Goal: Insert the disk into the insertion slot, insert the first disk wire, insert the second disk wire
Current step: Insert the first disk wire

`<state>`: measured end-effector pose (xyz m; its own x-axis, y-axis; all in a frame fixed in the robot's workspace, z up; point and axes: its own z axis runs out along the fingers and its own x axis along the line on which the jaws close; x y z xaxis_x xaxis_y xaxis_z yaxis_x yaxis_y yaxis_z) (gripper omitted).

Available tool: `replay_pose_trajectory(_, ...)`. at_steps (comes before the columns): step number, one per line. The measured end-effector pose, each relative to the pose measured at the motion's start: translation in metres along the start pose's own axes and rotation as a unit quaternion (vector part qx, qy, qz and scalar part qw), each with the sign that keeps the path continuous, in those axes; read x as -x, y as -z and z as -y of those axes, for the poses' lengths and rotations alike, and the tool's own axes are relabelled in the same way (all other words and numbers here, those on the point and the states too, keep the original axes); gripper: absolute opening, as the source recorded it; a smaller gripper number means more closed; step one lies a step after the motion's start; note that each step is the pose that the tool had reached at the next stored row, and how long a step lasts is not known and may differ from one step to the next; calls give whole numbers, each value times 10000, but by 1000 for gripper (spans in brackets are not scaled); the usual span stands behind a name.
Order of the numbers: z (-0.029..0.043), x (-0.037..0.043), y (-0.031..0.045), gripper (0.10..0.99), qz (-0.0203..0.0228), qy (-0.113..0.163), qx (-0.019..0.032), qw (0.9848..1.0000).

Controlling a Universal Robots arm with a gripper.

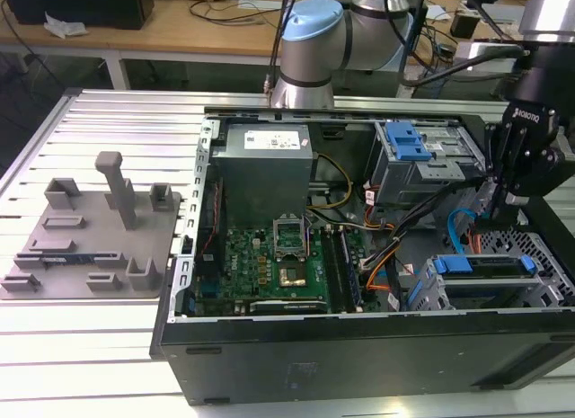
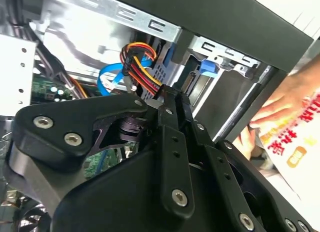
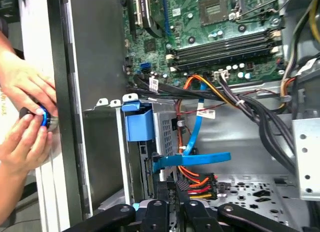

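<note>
At the exterior view's right, inside the computer case (image 1: 359,355) on the worktop (image 1: 135,121), the disk (image 1: 481,267) sits in the insertion slot (image 1: 541,253). The first disk wire (image 1: 458,227) loops up beside it. The pincer (image 1: 497,213) hangs just above; it is nearly closed and most likely grips something. A white sticker (image 1: 274,141) with print is on the grey box (image 1: 265,180). The first wrist view shows a person's hands (image 3: 25,117); the second wrist view shows red writing on a white shirt.

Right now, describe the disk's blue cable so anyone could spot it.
In the open computer case, find the disk in the corner on the exterior view's right. The blue cable loops up next to it: flat and plain blue, unlike the round orange-and-yellow wires nearby.
</note>
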<state>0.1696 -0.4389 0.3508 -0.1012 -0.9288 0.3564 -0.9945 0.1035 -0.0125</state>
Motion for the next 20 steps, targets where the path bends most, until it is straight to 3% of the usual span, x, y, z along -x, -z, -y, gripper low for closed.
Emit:
replay_pose_trajectory(6,10,-105,31,196,347,9,35,9994)
replay_pose_trajectory(8,14,-149,26,196,419,11,42,9991)
replay_pose_trajectory(11,24,-229,-4,196,447,12,45,9990)
replay_pose_trajectory(18,24,-229,-5,196,446,12,45,9990)
replay_pose_trajectory(20,24,-229,-5,118,446,12,45,9990)
